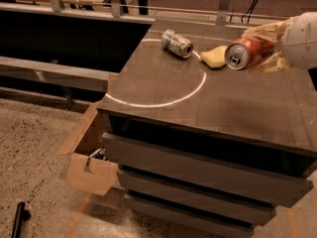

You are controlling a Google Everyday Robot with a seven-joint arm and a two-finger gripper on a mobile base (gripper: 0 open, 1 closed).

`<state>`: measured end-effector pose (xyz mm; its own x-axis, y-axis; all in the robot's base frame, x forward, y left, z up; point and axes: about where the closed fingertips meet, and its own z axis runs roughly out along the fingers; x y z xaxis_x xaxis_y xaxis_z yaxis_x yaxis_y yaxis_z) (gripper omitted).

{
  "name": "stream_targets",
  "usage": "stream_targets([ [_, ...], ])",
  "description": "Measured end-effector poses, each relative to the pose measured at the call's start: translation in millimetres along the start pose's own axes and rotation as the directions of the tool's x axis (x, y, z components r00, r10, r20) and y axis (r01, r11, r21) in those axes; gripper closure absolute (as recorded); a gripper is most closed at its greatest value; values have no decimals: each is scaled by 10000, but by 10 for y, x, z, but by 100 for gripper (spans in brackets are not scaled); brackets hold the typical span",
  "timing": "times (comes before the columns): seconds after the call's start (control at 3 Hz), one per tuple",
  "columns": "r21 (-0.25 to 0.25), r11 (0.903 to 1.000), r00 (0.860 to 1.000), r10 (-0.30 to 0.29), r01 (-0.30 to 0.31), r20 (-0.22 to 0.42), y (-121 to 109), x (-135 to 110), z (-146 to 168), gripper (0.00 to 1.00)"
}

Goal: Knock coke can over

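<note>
The red-orange coke can is at the right of the dark cabinet top, tipped on its side with its silver top and pull tab facing me. It is held well above the surface. My gripper comes in from the right edge, its tan fingers closed above and below the can's body. The white wrist housing sits behind them.
A green-and-white silver can lies on its side at the back of the top, with a yellow sponge beside it. A white arc is marked on the top. An open cardboard box stands on the floor at the left; a black object lies lower left.
</note>
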<state>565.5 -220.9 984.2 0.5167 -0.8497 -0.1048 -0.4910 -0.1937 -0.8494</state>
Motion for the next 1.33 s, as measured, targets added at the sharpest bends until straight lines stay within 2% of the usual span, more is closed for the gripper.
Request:
stream_targets([
  [0.33, -983, 9803, 9839, -1648, 1711, 692, 163, -258, 135, 100],
  [0.67, -2096, 9341, 9546, -2645, 2890, 1371, 379, -424, 305, 100],
  [1.0, -3133, 8890, 9423, -3057, 3339, 1367, 549, -470, 489, 100],
  [1.33, -4004, 8617, 9485, -3073, 3117, 770, 656, -445, 644, 100],
])
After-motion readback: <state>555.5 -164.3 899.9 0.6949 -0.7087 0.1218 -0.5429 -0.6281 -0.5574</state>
